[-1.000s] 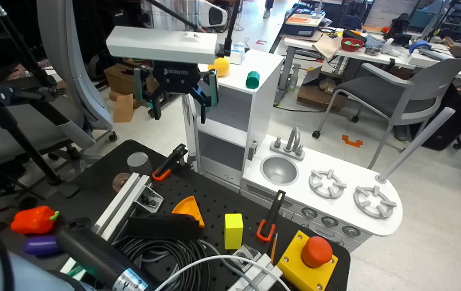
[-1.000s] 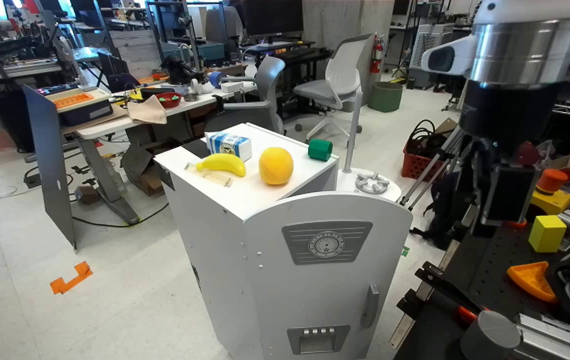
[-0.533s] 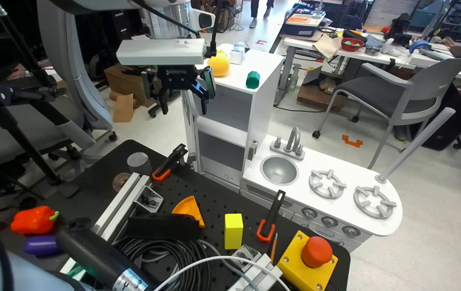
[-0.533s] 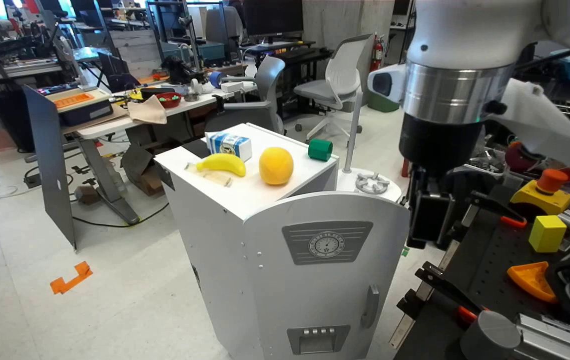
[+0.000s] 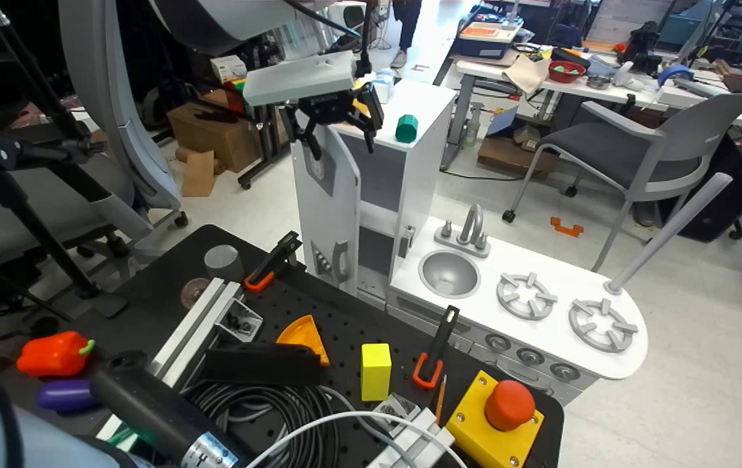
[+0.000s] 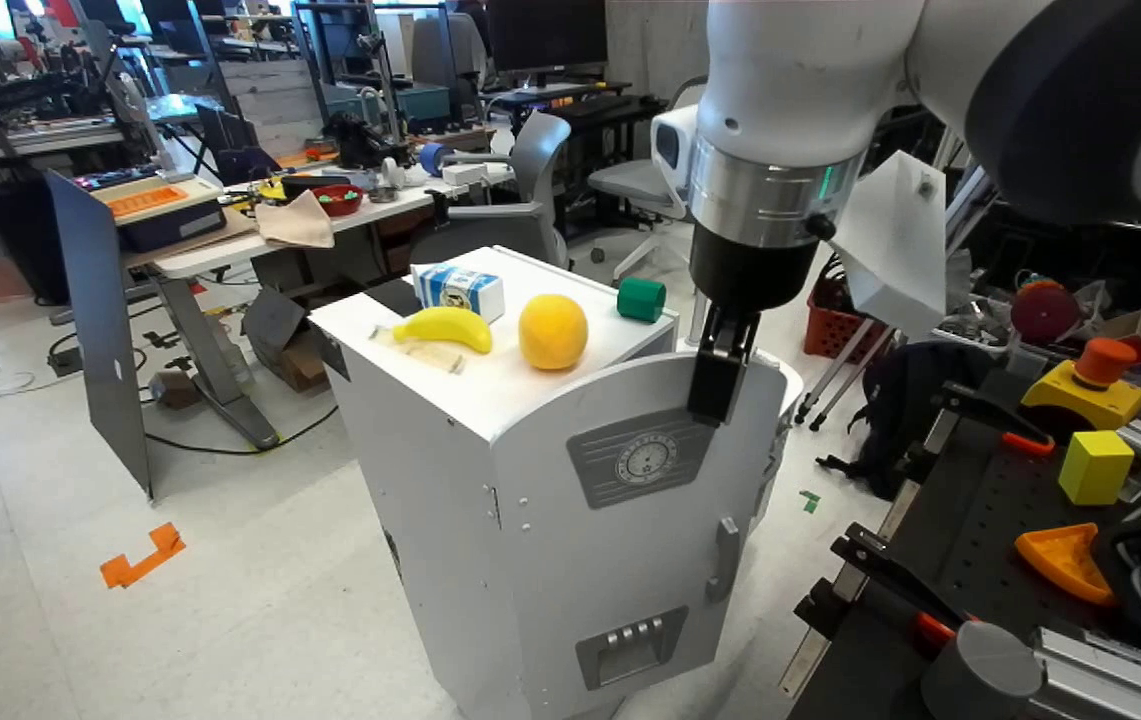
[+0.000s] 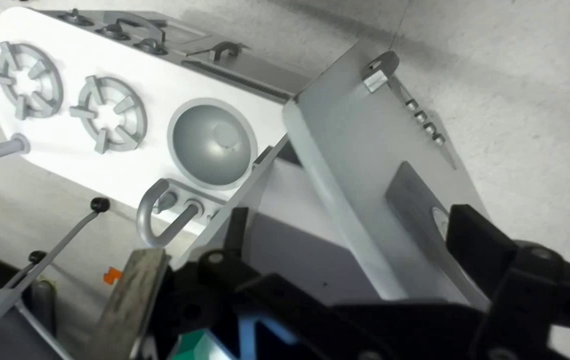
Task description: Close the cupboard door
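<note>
The pale grey-white cupboard door (image 5: 328, 211) is partly open, its outer face with a dial plate and handle showing in both exterior views (image 6: 550, 580). It also shows in the wrist view (image 7: 349, 135). The tall white cupboard (image 5: 434, 140) stands behind it, with part of its grey shelved interior (image 7: 289, 250) visible. My gripper (image 5: 343, 153) is open and holds nothing, at the top of the door. In the wrist view the fingers (image 7: 349, 220) straddle the door's edge, one on the outer-face side, one on the interior side. Whether the outer finger touches the door cannot be told.
A white counter (image 5: 507, 260) with sink and burners joins the cupboard. On the cupboard top are an orange (image 6: 553, 332), a banana (image 6: 445, 328), a carton (image 6: 458, 291) and a green cylinder (image 6: 641, 299). The black pegboard table (image 5: 344, 305) holds clamps and an emergency button (image 5: 509, 404).
My gripper has moved over to the cupboard door and tilted. The door has swung partway toward the cabinet opening and now covers part of the shelves.
</note>
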